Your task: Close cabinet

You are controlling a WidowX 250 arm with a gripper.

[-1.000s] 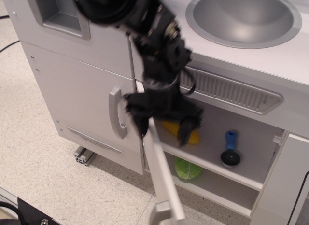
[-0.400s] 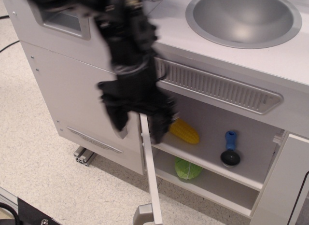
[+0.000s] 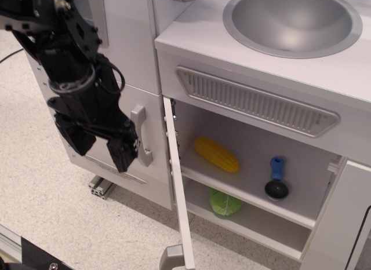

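The white cabinet (image 3: 255, 171) under the sink stands open. Its flat white door (image 3: 177, 194) is swung out toward me, seen edge-on, with the silver-grey bar handle (image 3: 173, 257) at its lower end. On the inner shelf (image 3: 249, 196) lie a yellow corn cob (image 3: 216, 154) and a blue-handled black utensil (image 3: 276, 179). A green vegetable (image 3: 225, 203) lies below the shelf. My black gripper (image 3: 99, 147) is open and empty, left of the door, in front of the taller left door, clear of the cabinet door.
The taller white door (image 3: 98, 119) with a grey handle (image 3: 141, 135) is behind my gripper. A grey sink bowl (image 3: 293, 21) sits in the counter top. A slotted grey vent strip (image 3: 258, 102) runs above the cabinet opening. An aluminium rail foot (image 3: 99, 188) is on the floor.
My gripper has moved from in front of the cabinet opening and door's top edge leftward, past the door to the taller left door. The door has swung from slanted to nearly straight out.
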